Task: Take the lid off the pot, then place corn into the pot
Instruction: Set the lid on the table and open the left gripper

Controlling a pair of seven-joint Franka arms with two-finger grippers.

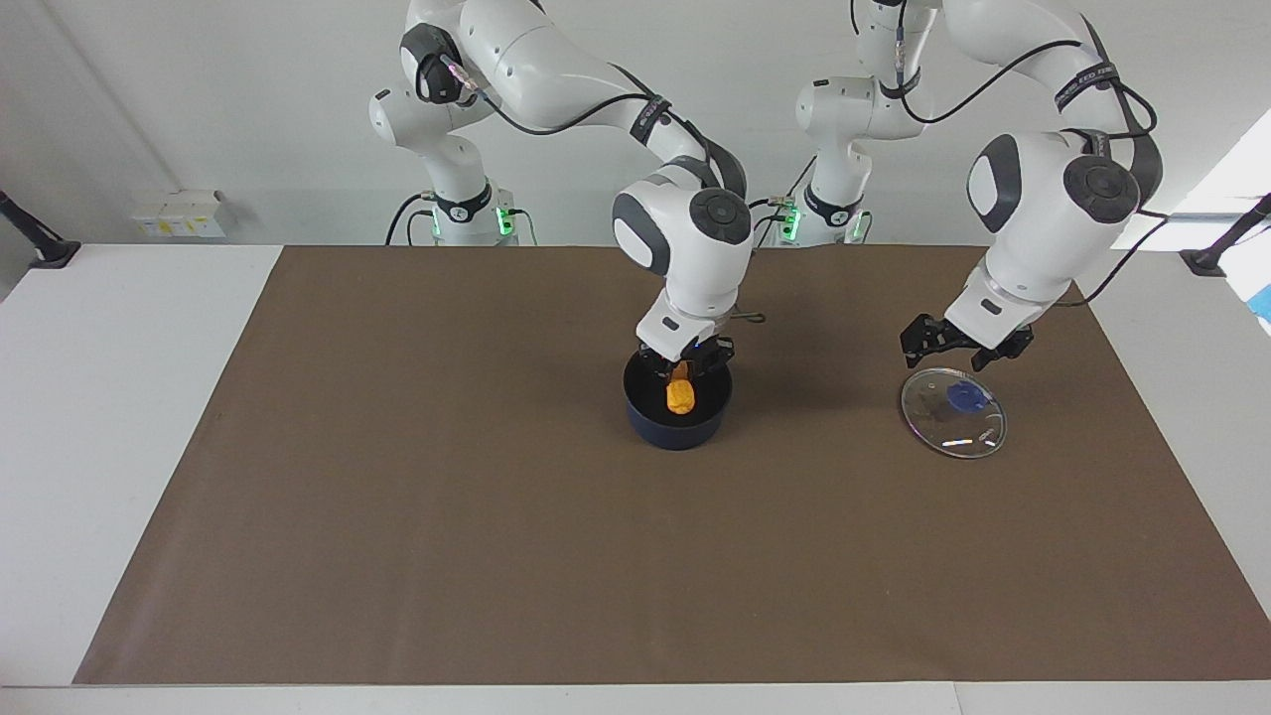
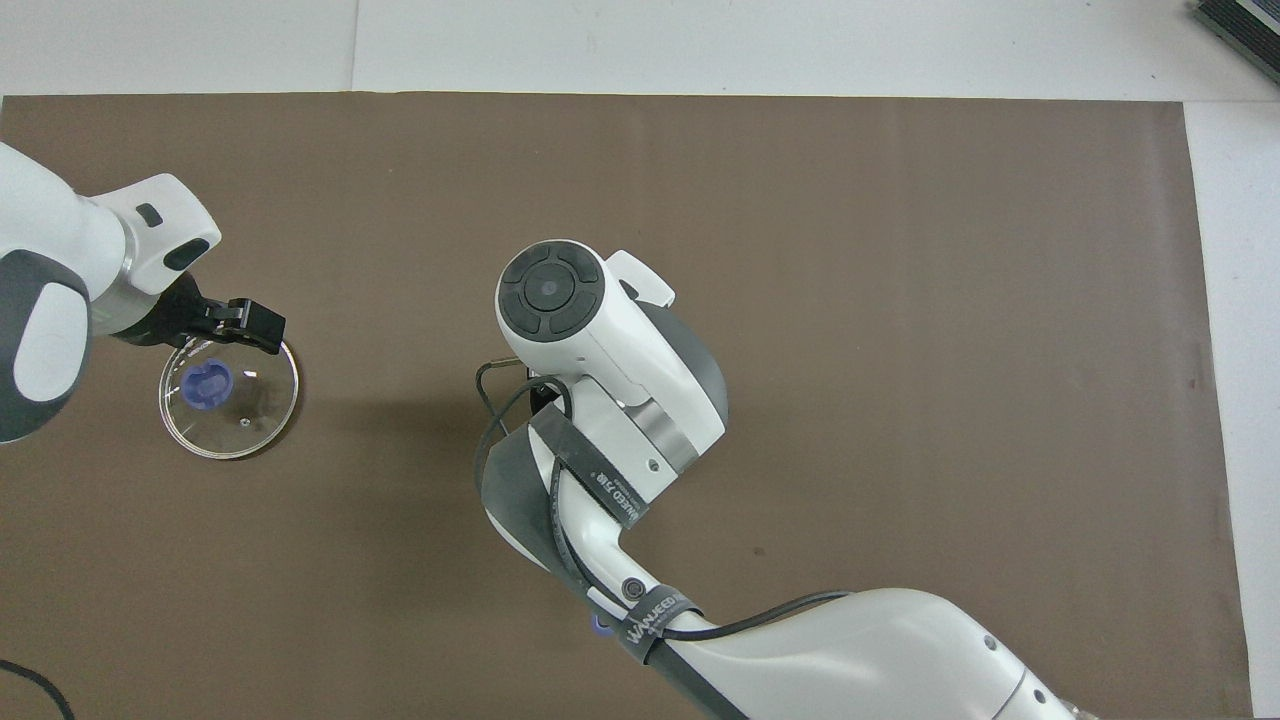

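The navy pot point(image 1: 678, 425) stands open at the middle of the brown mat. My right gripper point(image 1: 683, 365) is down at the pot's rim, shut on the upper end of the orange-yellow corn point(image 1: 681, 397), whose lower part is inside the pot. In the overhead view the right arm's wrist point(image 2: 590, 340) hides the pot, corn and gripper. The glass lid point(image 1: 953, 415) with its blue knob lies flat on the mat toward the left arm's end, also seen in the overhead view point(image 2: 245, 400). My left gripper point(image 1: 955, 350) point(image 2: 215, 325) hovers open and empty well above the lid's edge.
The brown mat point(image 1: 397, 497) covers most of the white table. A thin dark cable loop point(image 2: 490, 385) hangs beside the right wrist. Small white boxes point(image 1: 179, 214) sit at the table's back edge toward the right arm's end.
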